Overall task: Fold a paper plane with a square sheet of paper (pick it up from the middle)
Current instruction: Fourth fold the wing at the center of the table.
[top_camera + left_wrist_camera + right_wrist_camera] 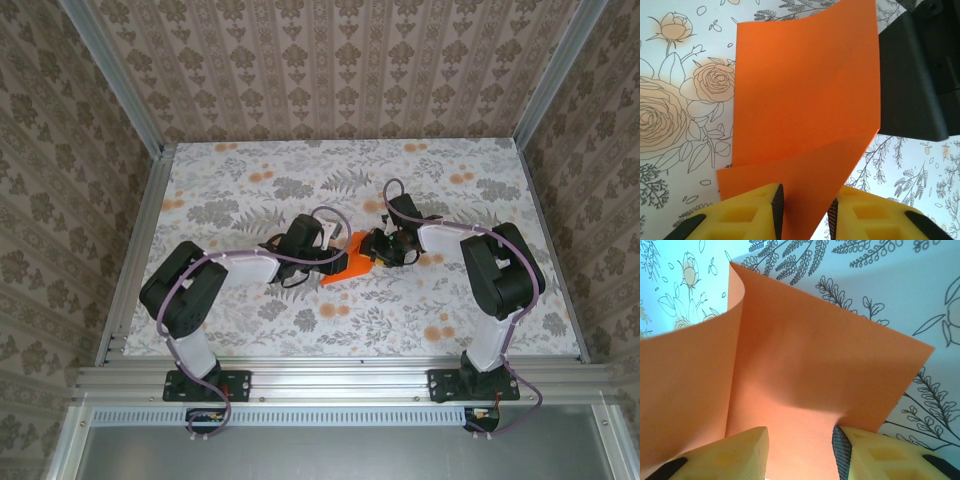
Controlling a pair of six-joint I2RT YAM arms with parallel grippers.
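Where the two arms meet at centre frame in the top view, the square sheet of paper [349, 262] sits over the floral table [250, 320], with the left gripper [332, 262] at its left edge and the right gripper [374, 250] at its right edge. Sheet is bright orange, part folded, not lying flat.

Left wrist view: sheet [805, 100] takes up centre frame. A lower flap crosses diagonally in front of the main panel and runs down btwn the yellow fingers [747, 215] at bottom edge. Left claw [805, 215] stands narrow, jaws apart, paper face showing across the gap; no pinch seen. Black housing [917, 75] of the other arm is at upper right, beside the sheet's right edge.

Right wrist view: sheet's left part curls upward to upper left, and its right panel reaches a corner at mid-right. Right claw [800, 455] is approx same: jaws narrowly apart, paper spanning the gap, right pad [841, 452] touching the sheet
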